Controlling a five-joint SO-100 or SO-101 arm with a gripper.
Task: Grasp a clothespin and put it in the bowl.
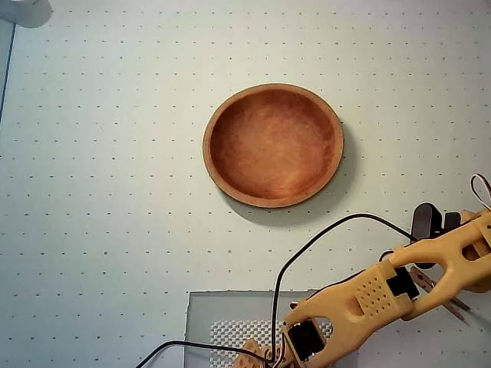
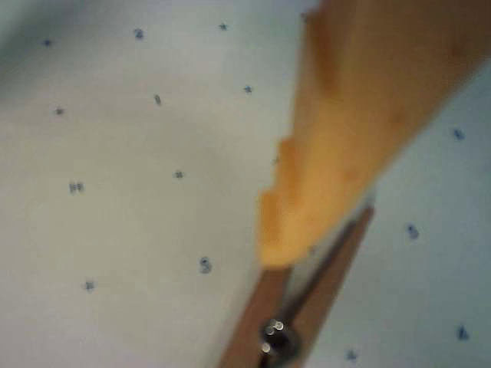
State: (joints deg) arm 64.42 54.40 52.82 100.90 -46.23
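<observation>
1 orange gripper finger [image 2: 337,153] fills the upper right of the wrist view, its stepped tip reaching over the upper end of the wooden clothespin [image 2: 307,307], whose 2 prongs and metal spring [image 2: 275,337] run down to the bottom edge. Only that 1 finger shows there, so I cannot tell whether the gripper [image 1: 441,287] is clenched on the pin or merely reaching over it; the blur suggests the camera sits very close to the mat.

From overhead, the yellow arm [image 1: 368,303] reaches in from about 6 o'clock and ends near the right edge, with the clothespin [image 1: 436,287] lying beneath the gripper, its prongs poking out toward 4 o'clock. My reading is that the low, close posture is there to pinch the pin across its narrow sides, since it lies flat on the dotted mat [image 1: 115,192].

The wooden bowl [image 1: 222,180] sits empty and well apart, toward 10 o'clock from the gripper. A black cable [image 1: 307,253] loops between arm and bowl. At 6 o'clock lies a grey sheet [image 1: 222,310] under the arm's base.
</observation>
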